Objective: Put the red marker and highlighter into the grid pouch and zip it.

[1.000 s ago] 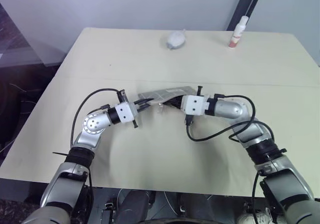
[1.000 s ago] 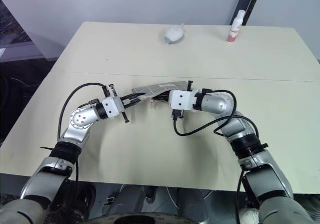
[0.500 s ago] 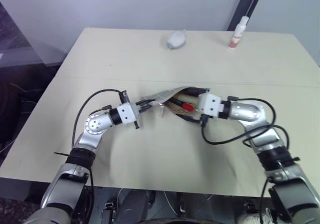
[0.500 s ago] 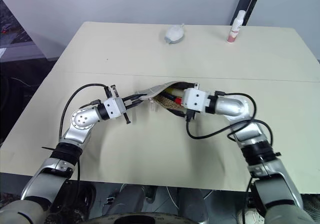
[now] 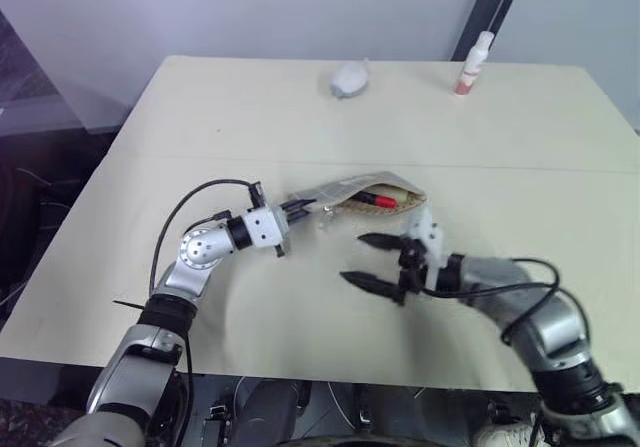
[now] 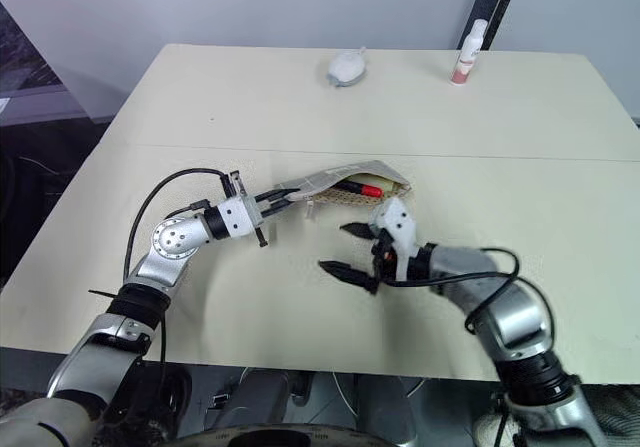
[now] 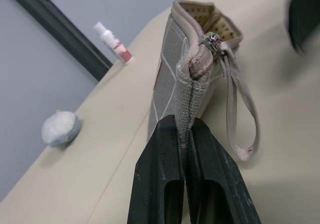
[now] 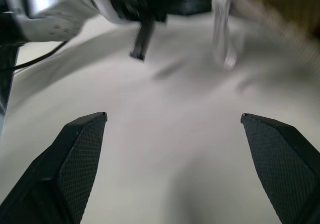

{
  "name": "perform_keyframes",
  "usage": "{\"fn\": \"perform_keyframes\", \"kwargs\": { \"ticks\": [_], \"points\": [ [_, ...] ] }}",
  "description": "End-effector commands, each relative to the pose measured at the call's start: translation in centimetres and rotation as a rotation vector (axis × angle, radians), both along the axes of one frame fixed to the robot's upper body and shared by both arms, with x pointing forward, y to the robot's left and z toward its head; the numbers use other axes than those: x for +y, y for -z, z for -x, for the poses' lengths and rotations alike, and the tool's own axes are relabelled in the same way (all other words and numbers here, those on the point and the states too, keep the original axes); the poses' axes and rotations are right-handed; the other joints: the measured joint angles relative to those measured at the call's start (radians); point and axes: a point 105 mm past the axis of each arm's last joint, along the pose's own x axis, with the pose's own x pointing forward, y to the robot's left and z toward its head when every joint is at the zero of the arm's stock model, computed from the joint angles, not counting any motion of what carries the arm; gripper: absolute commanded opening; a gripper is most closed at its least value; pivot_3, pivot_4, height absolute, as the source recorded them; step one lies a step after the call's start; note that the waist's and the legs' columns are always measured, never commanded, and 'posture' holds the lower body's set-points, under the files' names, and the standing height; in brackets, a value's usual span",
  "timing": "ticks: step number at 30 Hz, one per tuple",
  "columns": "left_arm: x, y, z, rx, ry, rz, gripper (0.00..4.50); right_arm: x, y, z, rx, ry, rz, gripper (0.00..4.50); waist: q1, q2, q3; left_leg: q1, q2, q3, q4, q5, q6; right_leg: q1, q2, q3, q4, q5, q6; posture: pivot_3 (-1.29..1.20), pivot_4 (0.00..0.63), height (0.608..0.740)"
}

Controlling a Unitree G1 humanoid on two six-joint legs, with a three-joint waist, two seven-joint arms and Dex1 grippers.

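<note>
Spanning scene: beige table [image 5: 300,117]. Grid pouch [image 5: 345,192] near table middle, mouth gaping, one end clamped in left gripper [image 7: 185,149]. Right gripper [image 5: 372,261] just beside pouch, jaws wide apart, empty. Red marker [image 5: 380,201] inside pouch.

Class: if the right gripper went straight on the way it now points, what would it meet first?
Probably the bare table, then perhaps the left gripper pinching the grid pouch; depth is unclear. The right gripper is open.

table [image 5: 150,157] | grid pouch [image 5: 340,193] | bottle [image 5: 474,63] | grey lump, maybe cloth [image 5: 349,79]
</note>
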Motion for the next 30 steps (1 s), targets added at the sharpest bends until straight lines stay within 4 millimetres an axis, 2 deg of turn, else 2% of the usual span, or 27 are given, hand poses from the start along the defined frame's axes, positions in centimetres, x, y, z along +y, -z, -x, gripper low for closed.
{"fn": "perform_keyframes", "kwargs": {
  "ticks": [1,5,9,12,14,17,19,21,26,29,30],
  "points": [
    [-0.4,-1.5,-0.2,-0.072,0.008,0.005,0.0,2.2,-0.2,-1.5,0.005,0.065,-0.071,4.46,-0.002,0.0,0.0,0.0,0.0,0.0,0.0,0.0,0.0,0.0,0.0,0.0,0.0,0.0,0.0,0.0,0.15,0.74],
    [-0.5,-1.3,0.0,-0.076,0.018,-0.013,0.0,4.2,-1.2,-3.1,0.005,0.105,-0.158,4.46,-0.001,0.0,0.0,0.0,0.0,0.0,0.0,0.0,0.0,-0.001,0.001,0.0,0.0,0.001,0.0,0.0,0.15,0.74],
    [-0.3,-1.4,0.0,-0.081,0.015,-0.018,0.0,5.8,-2.2,-3.8,0.007,0.077,-0.21,4.46,0.002,0.0,0.0,0.0,-0.001,0.0,0.0,0.0,0.0,-0.001,0.001,0.0,0.0,0.001,0.001,0.0,0.15,0.74],
    [-0.3,-1.5,0.0,-0.087,0.012,-0.014,0.0,6.3,-2.7,-3.8,0.031,0.06,-0.256,3.63,0.002,0.0,0.0,0.0,-0.001,0.0,0.0,0.0,0.0,-0.001,0.001,0.0,0.0,0.001,0.001,0.0,0.15,0.74],
    [-0.2,-1.5,0.1,-0.09,0.009,-0.013,0.0,6.2,-2.5,-3.7,0.028,0.054,-0.241,2.59,0.002,0.0,0.0,0.0,-0.001,0.0,0.0,0.0,0.0,-0.001,0.001,0.0,0.0,0.001,0.0,0.0,0.15,0.74],
    [0.0,-1.6,0.1,-0.086,0.0,-0.003,0.0,5.0,-2.0,-3.9,0.027,0.081,-0.219,0.97,0.001,0.0,0.0,0.0,-0.001,0.0,0.0,0.0,0.0,-0.001,0.001,0.0,0.0,0.002,0.0,0.0,0.15,0.74],
    [0.2,-1.5,0.1,-0.086,-0.004,-0.005,0.0,3.8,-1.9,-4.0,0.028,0.102,-0.206,0.06,0.002,0.0,0.0,0.0,-0.001,0.0,0.0,0.0,0.0,-0.001,0.001,0.0,0.0,0.002,0.0,0.0,0.15,0.74],
    [0.5,-1.5,0.0,-0.08,-0.012,-0.004,0.0,1.9,-1.8,-4.5,0.011,0.14,-0.172,0.06,0.002,0.001,0.0,0.0,-0.001,0.0,0.0,0.0,0.0,-0.001,0.001,0.0,0.0,0.002,0.0,0.0,0.15,0.74],
    [1.3,-1.3,-0.3,-0.058,-0.029,-0.001,0.0,-6.0,-1.0,-6.0,-0.037,0.292,0.006,0.06,0.004,0.0,0.0,0.0,-0.001,0.0,0.0,0.0,0.0,0.0,0.001,0.001,-0.001,0.002,0.0,0.0,0.15,0.74],
    [1.5,-1.3,-0.4,-0.047,-0.033,0.004,0.0,-9.9,-1.2,-6.4,-0.067,0.356,0.09,0.06,0.003,0.001,0.0,0.0,-0.001,0.0,0.0,0.001,0.0,0.0,0.001,0.001,-0.001,0.002,0.0,0.0,0.15,0.74],
    [1.6,-1.3,-0.4,-0.044,-0.036,0.004,0.0,-11.8,-1.3,-6.7,-0.081,0.398,0.129,0.06,0.002,0.001,0.0,0.0,-0.001,0.0,0.0,0.001,0.001,0.0,0.001,0.001,-0.001,0.002,0.0,0.0,0.15,0.74]
  ]
}}
